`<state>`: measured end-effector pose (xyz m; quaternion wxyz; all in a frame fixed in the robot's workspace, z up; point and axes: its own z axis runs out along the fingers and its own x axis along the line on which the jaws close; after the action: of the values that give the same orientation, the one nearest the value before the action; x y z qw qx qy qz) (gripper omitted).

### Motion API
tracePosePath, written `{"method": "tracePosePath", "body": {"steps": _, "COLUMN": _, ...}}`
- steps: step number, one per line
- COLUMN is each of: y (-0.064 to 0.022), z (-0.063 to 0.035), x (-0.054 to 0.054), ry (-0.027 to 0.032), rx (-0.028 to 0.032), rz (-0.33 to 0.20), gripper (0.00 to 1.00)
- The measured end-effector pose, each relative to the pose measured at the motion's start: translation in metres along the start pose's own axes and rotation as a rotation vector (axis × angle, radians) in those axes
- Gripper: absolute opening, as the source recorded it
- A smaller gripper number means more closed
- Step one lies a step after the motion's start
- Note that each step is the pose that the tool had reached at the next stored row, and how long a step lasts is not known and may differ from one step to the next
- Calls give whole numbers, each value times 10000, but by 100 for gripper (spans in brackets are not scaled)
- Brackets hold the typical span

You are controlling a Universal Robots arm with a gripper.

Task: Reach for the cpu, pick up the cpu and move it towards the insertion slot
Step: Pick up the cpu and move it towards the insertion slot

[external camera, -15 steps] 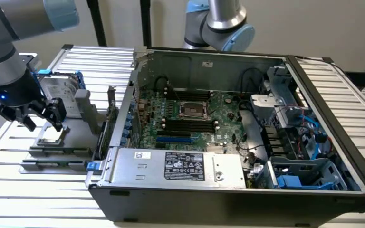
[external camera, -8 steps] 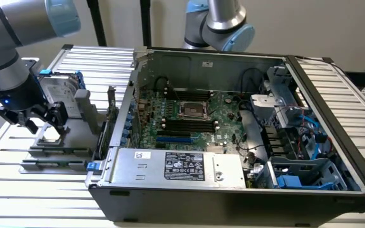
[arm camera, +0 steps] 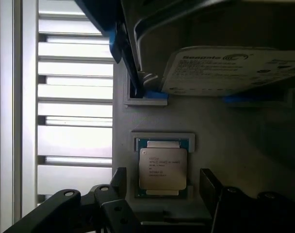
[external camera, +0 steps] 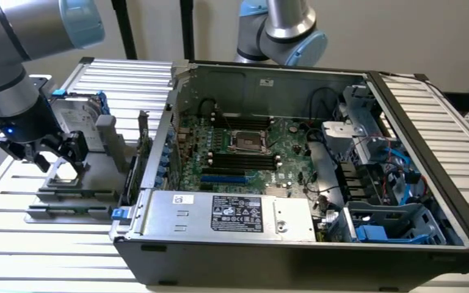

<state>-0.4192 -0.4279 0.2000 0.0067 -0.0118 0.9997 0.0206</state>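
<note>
1. At the exterior view's left, on the slatted counter (external camera: pixel 22 244), the cpu (arm camera: pixel 163 168) lies flat in a shallow square recess of a grey holder (arm camera: pixel 235 145). Its silver top with small print faces upward.
2. My tool (arm camera: pixel 163 182) hovers directly above the chip with its jaws wide apart, one finger on each side of it. It grips nothing, and the fingers appear not to touch the chip.
3. I judge the cpu to be light, thin and stiff. The metal top looks smooth, so it may be slippery. The underside, which I cannot see, is probably delicate.
4. To my judgement, the good place to take hold is on two opposite pale edges, with even and gentle pressure and never on the flat top.
5. The rim of the recess sits close around the chip, so there is little room for the fingers beside the edges.
6. An upright hard drive (arm camera: pixel 225 68) in its blue-edged bracket stands just beside the recess, near the tool.
7. The insertion slot (external camera: pixel 247 141) lies on the green board inside the open computer case (external camera: pixel 300 244), well apart from the holder, toward the exterior view's right.
8. The case's side wall stands between the holder and the slot. The space above the case looks open.
</note>
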Motion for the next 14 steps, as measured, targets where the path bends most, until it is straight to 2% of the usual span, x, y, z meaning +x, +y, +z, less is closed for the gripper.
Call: {"method": "tracePosePath", "body": {"steps": 14, "y": 14, "z": 89, "x": 2, "ry": 2, "rx": 1, "rz": 2, "gripper": 71}}
